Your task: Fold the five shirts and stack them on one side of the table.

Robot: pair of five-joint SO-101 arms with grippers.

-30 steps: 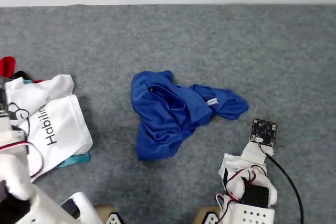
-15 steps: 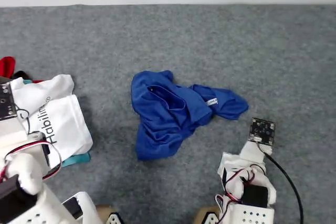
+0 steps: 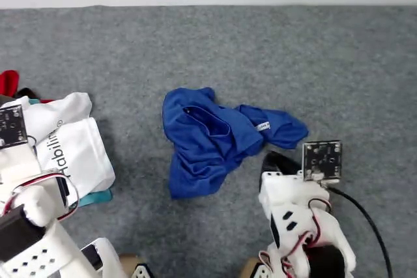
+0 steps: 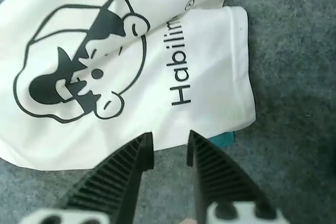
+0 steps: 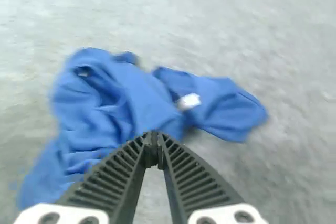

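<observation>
Folding step: blue shirt (image 3: 215, 141) lay crumpled in the middle of the table (image 3: 273, 50), sleeves bunched, no fold made. Judged it the shirt in hand, with flattening not yet begun.
Stack: white shirt (image 3: 68, 148) with black print sat on top, at the left arm's side of the table. A teal shirt (image 3: 96, 198) edge poked out under it, and red fabric (image 3: 8, 83) showed at the far end. Layer count: could not tell.
Right pincer (image 5: 156, 139): jaws shut tight together, empty, raised and just beside the blue shirt's near edge, pointed at it.
Left pincer (image 4: 169, 139): jaws a narrow gap apart, held nothing, hung over the white shirt's lower edge.
Next move: probably the right pincer had to open, drop onto a hem or sleeve and drag the cloth flat before any fold. The left arm could take the opposite side.
Risk: bunched fabric, so a pinch might catch two layers and drag the whole heap.
Containers: none in play; shirts sat straight on the table.
</observation>
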